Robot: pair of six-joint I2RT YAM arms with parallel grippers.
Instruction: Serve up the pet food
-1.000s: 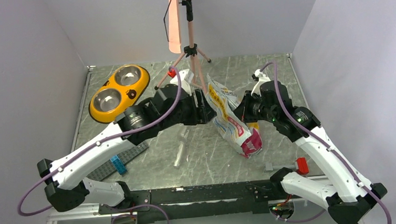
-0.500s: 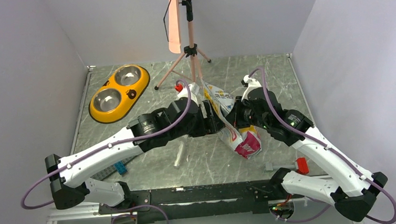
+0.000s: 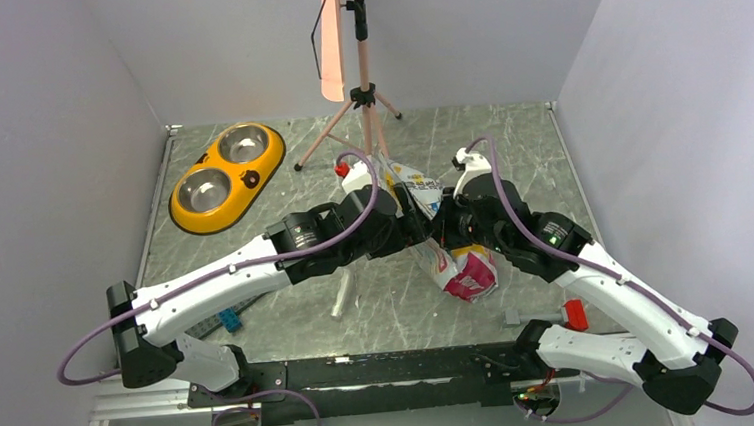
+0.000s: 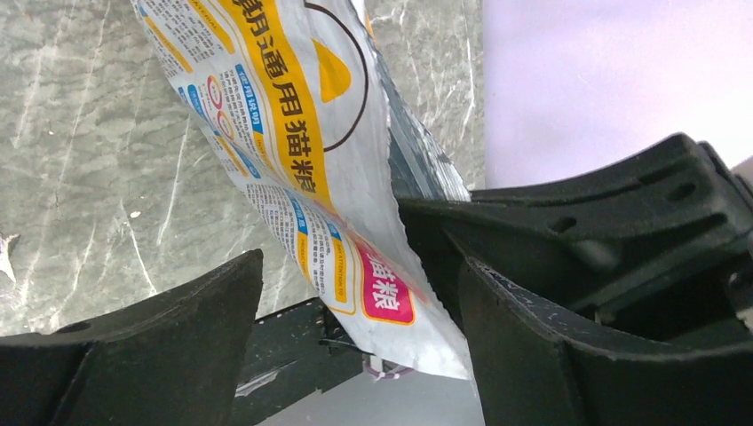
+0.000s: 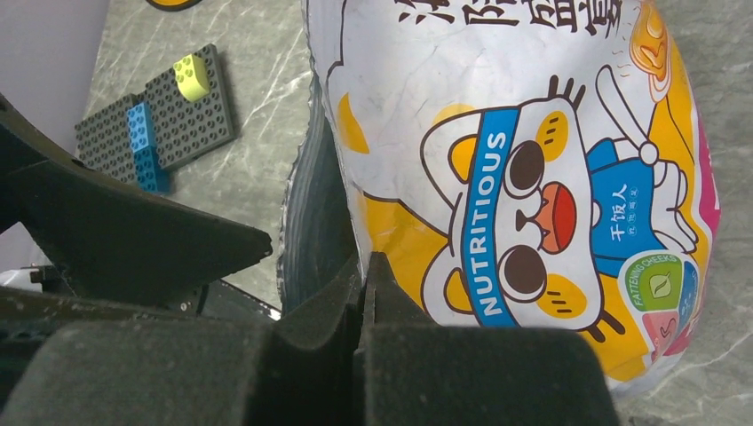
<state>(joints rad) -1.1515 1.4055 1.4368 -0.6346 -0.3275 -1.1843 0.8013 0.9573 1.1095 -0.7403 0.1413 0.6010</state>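
Bag (image 5: 515, 177) edge clenched by right pincer (image 5: 364, 266), left pincer (image 4: 360, 266) spread open around it; contents hidden.

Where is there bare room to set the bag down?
Bare tabletop lies back right, between the tripod, the bag and the right wall, and front centre, between the clear tube and the bag. Crowded: the centre around the bag, the left with yellow dish and brick plate.

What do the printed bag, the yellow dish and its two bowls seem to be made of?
The bag looks like thin glossy plastic film: it creases, and its inner side is silvery. The yellow dish is probably moulded plastic, smooth and evenly coloured. Its bowls seem to be polished steel, grey with bright reflections.
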